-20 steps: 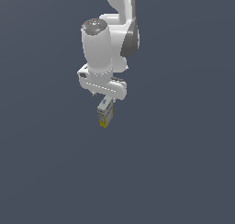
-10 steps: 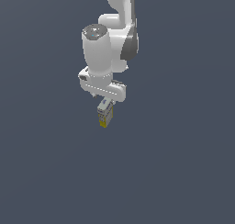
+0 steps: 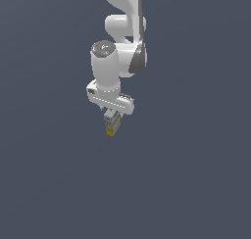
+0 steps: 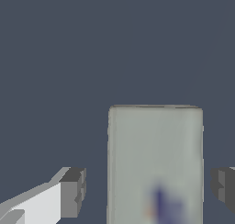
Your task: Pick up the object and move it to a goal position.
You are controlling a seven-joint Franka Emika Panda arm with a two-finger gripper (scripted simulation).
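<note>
While the arm (image 3: 120, 47) hangs with its wrist pointing down, the end effector (image 3: 112, 121) sits low over the small box (image 3: 111, 130), whose yellow lower part shows just beneath the finger ends in the exterior view. No bench edge or other item can be made out; the background is a uniform dark grey in both views.

From the wrist view, the box (image 4: 155, 165) stands between the two fingers, pale grey-white on its upper face with a bluish mark near one end. One finger pad (image 4: 73, 192) stands clearly apart from the nearer side of the box, with dark background showing in the gap. The opposite pad (image 4: 224, 185) also shows a sliver of gap. Finding: the end effector is spread, straddling the box and not pinching it.

Judgement on stage: the grasp has not been made, so the lift and the carry to the goal are still outstanding. No goal marker is visible in either view.

Risks noted:
- The box sits off-centre between the fingers, closer to one pad. On closing, the nearer pad would likely touch first and push or tip the box before the other arrives.
- The box is narrow and upright, so a sideways shove could topple it.
- Depth of finger engagement cannot be confirmed; a shallow grip near the upper end could let the box slip out during the lift.
</note>
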